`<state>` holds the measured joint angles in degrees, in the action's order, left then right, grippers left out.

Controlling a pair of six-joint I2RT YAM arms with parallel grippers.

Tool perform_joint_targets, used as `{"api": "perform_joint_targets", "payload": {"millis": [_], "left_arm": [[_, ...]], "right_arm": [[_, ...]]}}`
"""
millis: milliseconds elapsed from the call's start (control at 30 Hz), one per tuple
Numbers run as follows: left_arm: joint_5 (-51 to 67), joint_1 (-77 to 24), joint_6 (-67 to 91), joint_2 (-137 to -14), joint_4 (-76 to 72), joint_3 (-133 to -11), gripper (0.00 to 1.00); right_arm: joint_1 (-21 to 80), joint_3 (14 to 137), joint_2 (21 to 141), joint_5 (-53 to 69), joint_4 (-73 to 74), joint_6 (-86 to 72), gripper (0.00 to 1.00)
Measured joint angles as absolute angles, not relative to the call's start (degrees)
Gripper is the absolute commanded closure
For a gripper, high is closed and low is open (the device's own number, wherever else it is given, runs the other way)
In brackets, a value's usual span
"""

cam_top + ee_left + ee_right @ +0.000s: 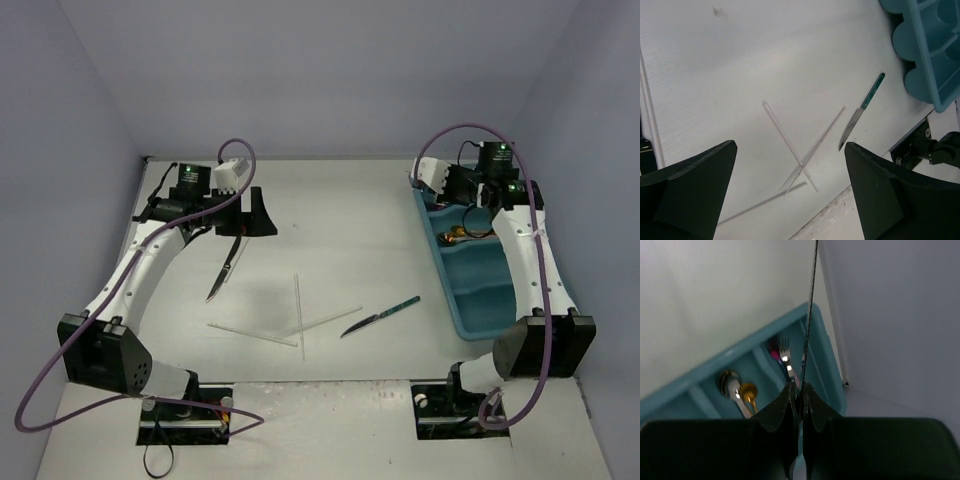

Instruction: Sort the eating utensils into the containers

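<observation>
My right gripper (799, 390) is shut on a thin knife (810, 315), seen edge-on and pointing up, above the far end of the teal tray (827, 365). Gold and silver spoons (742, 392) and forks (785, 352) lie in its compartments. In the top view the right gripper (470, 205) hangs over the tray (452, 290). My left gripper (255, 215) is open and empty above the table. A dark knife (228, 268) lies just below it. A teal-handled knife (380, 317) and crossed white sticks (300, 315) lie mid-table; the left wrist view shows the sticks (790, 145) and that knife (862, 107).
Grey walls close in the table at the back and both sides. The right arm's base (935, 150) stands beside the tray's near end (930, 50). The table's front edge (830, 220) runs just beyond the sticks.
</observation>
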<state>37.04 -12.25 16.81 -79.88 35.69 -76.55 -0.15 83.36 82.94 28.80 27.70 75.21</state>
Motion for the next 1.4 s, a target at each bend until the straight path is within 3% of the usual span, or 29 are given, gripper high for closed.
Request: {"api": "perform_joint_targets", "payload": {"millis": [367,1067,1233,1400], "left_arm": [[37.26,-12.78,12.19,-81.12,36.76,-74.22,0.12],[29.69,-19.73,12.39,-80.87,36.63,-71.98,0.12],[27.59,-22.94,13.19,-80.14,35.83,-68.93,0.12],[26.58,-24.97,13.77,-80.12,35.44,-68.42,0.12]], "right_arm": [[-13.04,81.21,86.67,21.18,46.37,107.87,1.00],[-17.58,70.19,84.91,9.82,55.07,113.06,0.99],[-17.54,70.19,86.25,8.87,54.44,113.18,0.74],[-17.39,71.36,88.47,8.47,53.44,113.72,0.64]]}}
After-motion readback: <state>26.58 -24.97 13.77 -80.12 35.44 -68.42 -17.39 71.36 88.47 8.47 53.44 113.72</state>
